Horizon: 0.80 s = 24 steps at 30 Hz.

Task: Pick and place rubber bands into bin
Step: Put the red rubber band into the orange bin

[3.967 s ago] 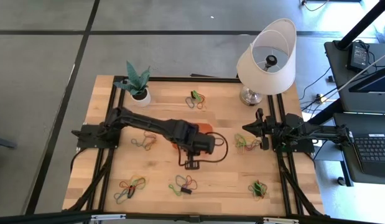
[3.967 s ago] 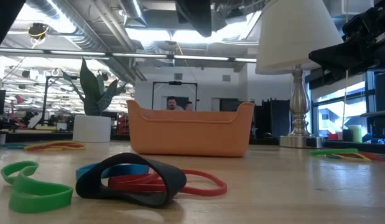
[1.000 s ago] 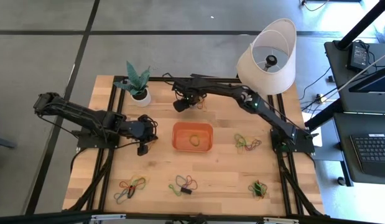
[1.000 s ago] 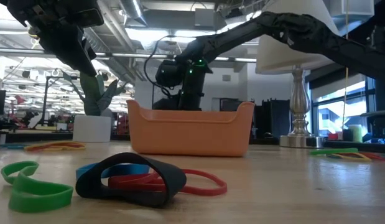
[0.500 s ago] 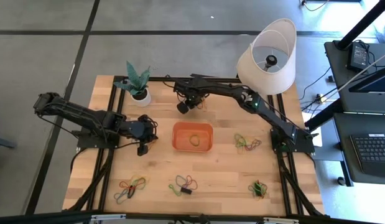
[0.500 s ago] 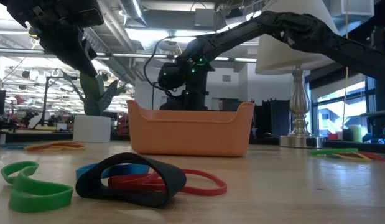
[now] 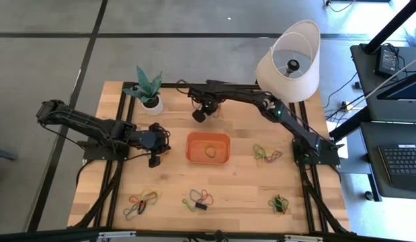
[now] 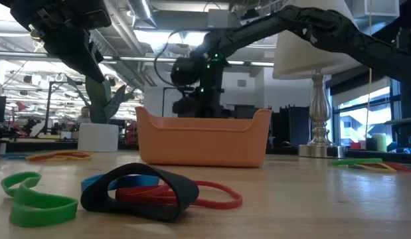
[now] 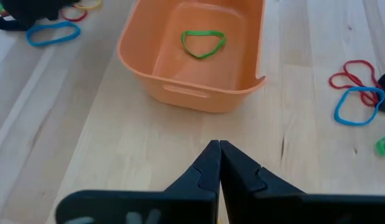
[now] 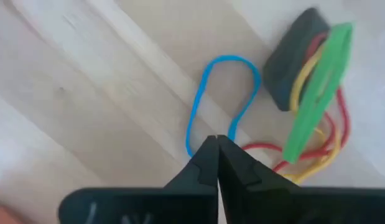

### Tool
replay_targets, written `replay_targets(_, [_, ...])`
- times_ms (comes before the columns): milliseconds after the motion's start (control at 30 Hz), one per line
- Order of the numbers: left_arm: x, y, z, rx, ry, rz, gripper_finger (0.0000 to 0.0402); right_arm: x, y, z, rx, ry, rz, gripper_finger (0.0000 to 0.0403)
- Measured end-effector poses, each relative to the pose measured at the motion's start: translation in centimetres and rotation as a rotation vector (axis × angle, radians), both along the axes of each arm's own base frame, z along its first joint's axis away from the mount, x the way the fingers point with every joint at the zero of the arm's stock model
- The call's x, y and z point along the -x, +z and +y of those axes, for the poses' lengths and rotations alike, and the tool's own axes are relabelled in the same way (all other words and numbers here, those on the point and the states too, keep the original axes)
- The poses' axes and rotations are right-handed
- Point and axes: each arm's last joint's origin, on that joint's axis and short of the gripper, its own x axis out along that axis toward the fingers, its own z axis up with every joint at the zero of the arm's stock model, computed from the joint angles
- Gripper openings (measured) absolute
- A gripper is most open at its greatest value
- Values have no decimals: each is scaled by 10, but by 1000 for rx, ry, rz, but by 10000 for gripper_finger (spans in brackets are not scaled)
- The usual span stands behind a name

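Right claw [image 10: 216, 144] pressed together on a thin blue rubber loop [image 10: 220, 99] — pale wood beneath.

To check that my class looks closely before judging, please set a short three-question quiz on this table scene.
1. True or false: the bin holds just one green band.
2. Whose fingers are shut? A: left gripper only. B: right gripper only. C: both.
3. Name the colour of the loop at the right gripper's tips.
Key: 1 true; 2 C; 3 blue.
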Motion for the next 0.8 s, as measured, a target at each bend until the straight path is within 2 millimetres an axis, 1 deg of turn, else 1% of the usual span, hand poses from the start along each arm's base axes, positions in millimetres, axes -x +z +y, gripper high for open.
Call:
replay_targets(133, [0, 0, 0, -10, 11, -3, 2, 2, 7, 1, 15, 2, -1, 1])
replay_targets(233, [0, 0, 1, -14, 14, -4, 3, 2, 8, 0, 12, -16, -2, 2])
replay_targets(300, [0, 0, 1, -15, 16, -4, 5, 2, 6, 0, 11, -28, -3, 10])
replay_targets(400, [0, 0, 1, -15, 17, -4, 5, 3, 1, -3, 11, -38, -4, 31])
replay_targets(667, [0, 0, 1, -13, 19, -5, 4, 12, 1, -24, 52, -114, 8, 110])
replay_targets(800, [0, 0, 1, -11, 26, -6, 5, 17, -1, -29, 45, -125, 29, 141])
